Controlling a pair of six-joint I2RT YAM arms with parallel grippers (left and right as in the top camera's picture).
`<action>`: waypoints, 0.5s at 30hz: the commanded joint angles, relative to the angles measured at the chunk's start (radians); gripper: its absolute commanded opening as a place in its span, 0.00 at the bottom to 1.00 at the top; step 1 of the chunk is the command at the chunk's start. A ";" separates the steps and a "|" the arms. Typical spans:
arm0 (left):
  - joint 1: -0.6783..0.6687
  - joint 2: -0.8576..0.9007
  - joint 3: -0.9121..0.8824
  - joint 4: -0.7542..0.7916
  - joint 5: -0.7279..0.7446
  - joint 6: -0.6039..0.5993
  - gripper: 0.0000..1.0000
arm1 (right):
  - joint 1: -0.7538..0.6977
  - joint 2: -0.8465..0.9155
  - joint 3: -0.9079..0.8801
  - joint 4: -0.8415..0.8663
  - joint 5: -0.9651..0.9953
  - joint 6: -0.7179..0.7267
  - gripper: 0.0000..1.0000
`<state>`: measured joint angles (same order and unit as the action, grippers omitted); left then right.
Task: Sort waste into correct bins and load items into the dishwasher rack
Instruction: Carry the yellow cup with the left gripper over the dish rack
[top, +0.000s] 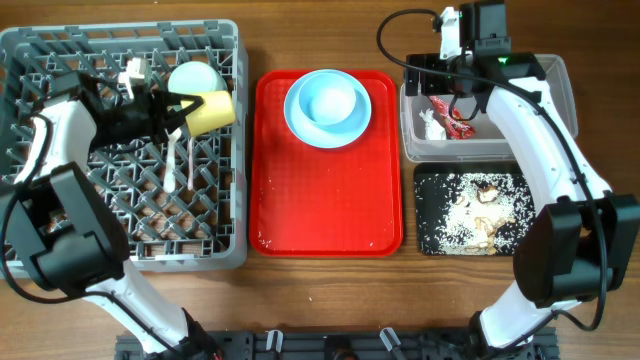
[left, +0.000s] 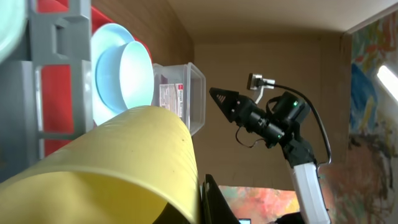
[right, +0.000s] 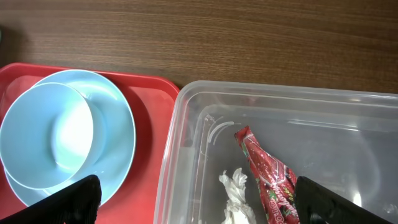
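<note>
overhead: we saw the left claw (top: 180, 110) clamped on the yellow cup (top: 213, 110) over the dishwasher rack (top: 60, 45); best seated between pegs before release, we judged. left wrist: cup close ahead. right wrist: right claw (right: 199, 202) gaped, empty, above the clear tub (right: 280, 99).

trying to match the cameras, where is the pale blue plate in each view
Overhead: pale blue plate top centre, on the red tray, bowl in it.
Left wrist: plate upper left, above the yellow cup.
Right wrist: plate lower left.
Shared landmark: the clear tub beside it.
</note>
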<state>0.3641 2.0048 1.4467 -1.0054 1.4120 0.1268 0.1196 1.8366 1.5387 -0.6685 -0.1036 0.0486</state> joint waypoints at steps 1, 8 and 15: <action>-0.044 0.006 -0.001 0.020 0.026 0.027 0.04 | 0.003 0.007 0.004 0.002 0.009 0.006 1.00; -0.068 0.007 -0.007 0.024 -0.049 0.023 0.04 | 0.003 0.007 0.004 0.002 0.009 0.006 0.99; -0.065 0.007 -0.007 0.021 -0.304 0.023 0.08 | 0.003 0.007 0.004 0.002 0.009 0.006 1.00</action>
<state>0.2947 2.0041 1.4467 -0.9844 1.2972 0.1303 0.1196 1.8366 1.5387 -0.6689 -0.1036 0.0486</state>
